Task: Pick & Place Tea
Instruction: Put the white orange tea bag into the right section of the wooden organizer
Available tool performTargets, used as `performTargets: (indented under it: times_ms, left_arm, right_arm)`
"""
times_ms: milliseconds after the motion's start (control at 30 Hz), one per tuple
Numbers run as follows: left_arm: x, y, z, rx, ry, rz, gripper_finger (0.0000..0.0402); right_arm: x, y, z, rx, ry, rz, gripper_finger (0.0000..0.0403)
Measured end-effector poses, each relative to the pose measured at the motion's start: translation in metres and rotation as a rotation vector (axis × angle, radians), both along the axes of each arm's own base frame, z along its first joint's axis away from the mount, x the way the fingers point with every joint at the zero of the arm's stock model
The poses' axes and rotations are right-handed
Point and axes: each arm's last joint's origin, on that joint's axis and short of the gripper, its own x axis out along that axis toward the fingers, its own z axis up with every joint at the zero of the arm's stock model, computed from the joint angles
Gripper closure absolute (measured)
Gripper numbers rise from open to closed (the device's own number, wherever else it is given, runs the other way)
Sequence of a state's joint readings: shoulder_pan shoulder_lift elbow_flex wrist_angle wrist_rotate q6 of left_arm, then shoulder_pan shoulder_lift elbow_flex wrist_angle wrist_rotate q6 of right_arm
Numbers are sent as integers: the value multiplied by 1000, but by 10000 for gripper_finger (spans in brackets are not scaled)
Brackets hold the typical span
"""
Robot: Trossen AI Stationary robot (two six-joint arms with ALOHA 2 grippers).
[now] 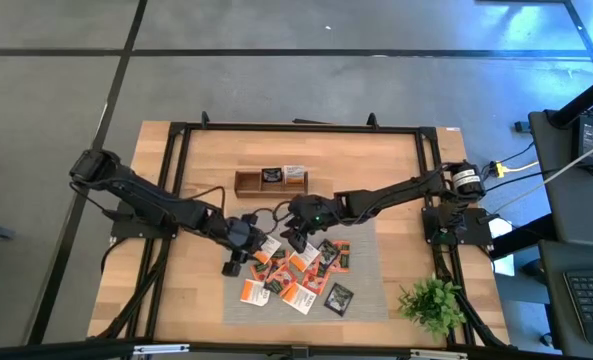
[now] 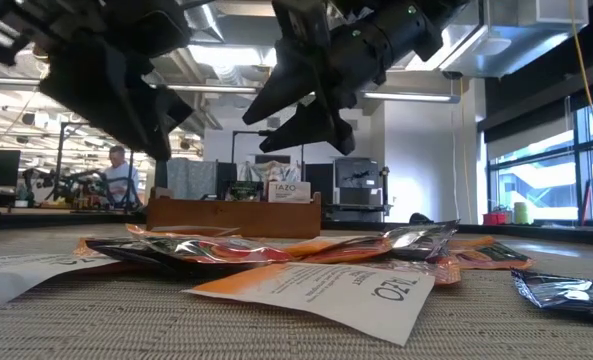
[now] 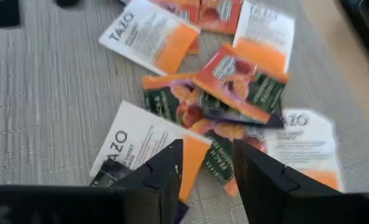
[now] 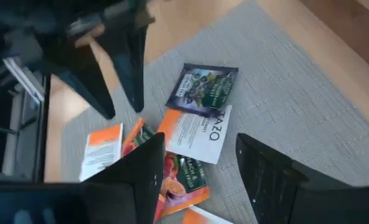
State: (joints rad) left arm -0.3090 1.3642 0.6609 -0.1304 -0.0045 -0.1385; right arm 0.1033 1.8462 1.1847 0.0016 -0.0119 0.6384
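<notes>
Wooden and framed by a dark rail, the surface [image 1: 396, 160] carried a grey mat [image 1: 361, 285] toward its near edge. Tea sachets [image 1: 301, 275] lay heaped on the mat, some overlapping. Both grippers hung just above the heap's far side, close together: the left gripper [image 3: 206, 171] with its fingers apart and empty, the right gripper [image 4: 200, 165] likewise spread and empty. A wooden tray [image 1: 271, 181] sat beyond them with two sachets inside. Bare wood stayed open along the left edge; a plant [image 1: 434, 300] filled the near right corner.
</notes>
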Motion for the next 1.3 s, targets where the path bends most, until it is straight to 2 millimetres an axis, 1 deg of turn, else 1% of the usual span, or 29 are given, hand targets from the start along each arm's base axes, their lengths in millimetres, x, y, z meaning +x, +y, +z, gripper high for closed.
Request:
performTargets:
  times_ms: [133,200,367,433,567,700,867,1000,1100,1300]
  left_arm:
    - [0,-9,-12,128,13,-77,276]
    - [1,-14,-18,155,29,-104,281]
    - [1,-20,-31,218,66,-91,301]
    - [2,-21,-35,243,68,-68,311]
    - [3,-21,-43,236,104,-43,334]
    - [4,-22,-50,234,130,-51,358]
    - [8,-24,-55,233,119,-48,384]
    - [10,-25,-57,231,110,-47,398]
    - [10,-25,-58,229,110,-47,399]
    - [10,-26,-58,239,105,-44,398]
  right_arm:
    - [1,2,-6,36,23,-28,204]
    - [4,4,-12,61,29,-43,204]
    - [8,5,-35,92,90,-70,204]
    - [11,5,-42,108,89,-75,204]
    - [15,6,-53,127,81,-67,204]
    - [17,7,-52,189,72,-62,204]
    - [17,7,-55,225,84,-94,205]
    - [16,7,-60,222,111,-105,205]
    - [17,7,-65,220,119,-107,205]
    - [22,7,-83,246,126,-80,205]
